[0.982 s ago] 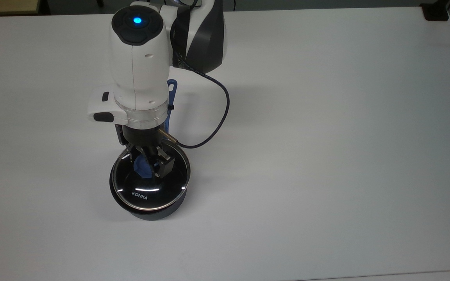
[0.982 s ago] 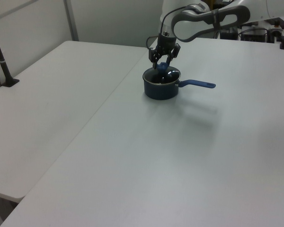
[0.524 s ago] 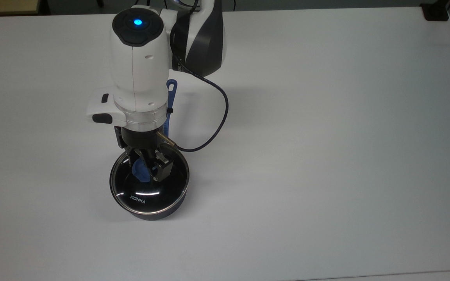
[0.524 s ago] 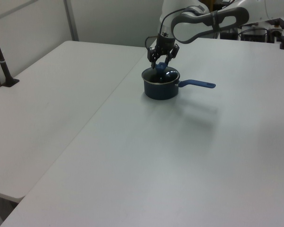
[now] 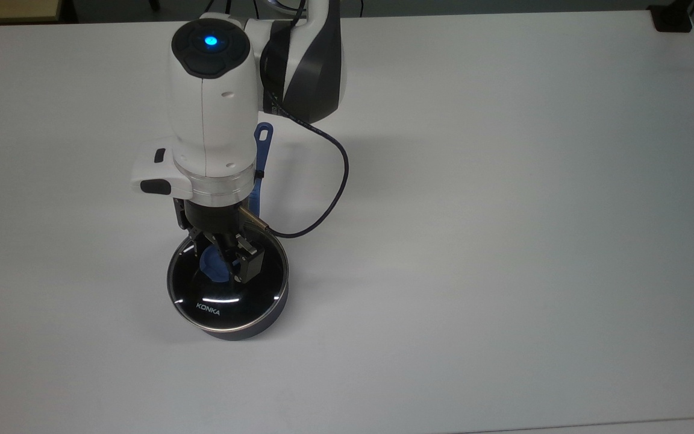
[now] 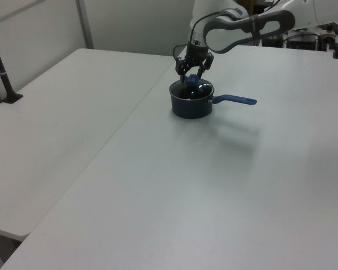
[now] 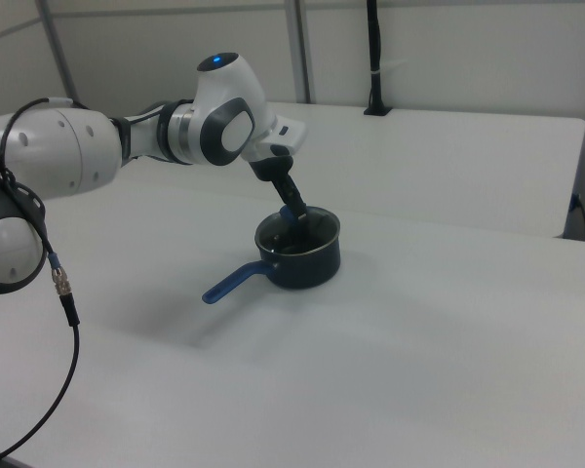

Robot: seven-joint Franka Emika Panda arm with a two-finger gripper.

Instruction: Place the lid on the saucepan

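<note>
My gripper (image 5: pixel 226 265) hangs just over the lid (image 5: pixel 226 289), its fingers spread a little to either side of the blue knob (image 5: pixel 211 265). I judge they no longer pinch it, though from the left view I cannot be sure that a pad is not brushing it. The gripper holds nothing else.

The lid sits on the saucepan (image 6: pixel 191 104), near the middle of the white table (image 5: pixel 503 211). In the top view its metal rim follows the pan's rim almost all round, with a sliver of dark pan wall showing at the lower edge, so it looks seated or very nearly so.

The risks from here, as I judge them:
- If a finger catches the knob as I rise, the lid could lift on one side and come down skewed or slide off.
- If the lid is perched on the rim and not down in it, a small knock could tip it.
- A sideways pull might shove the light pan across the table.

The pan's long axis runs along its handle (image 5: pixel 259 163), which in the top view points up toward my arm's base, passing beneath my wrist. In the left view it points to the left view's right. The lid lies flat, knob up, its "KONKA" lettering on the side away from the handle.
</note>
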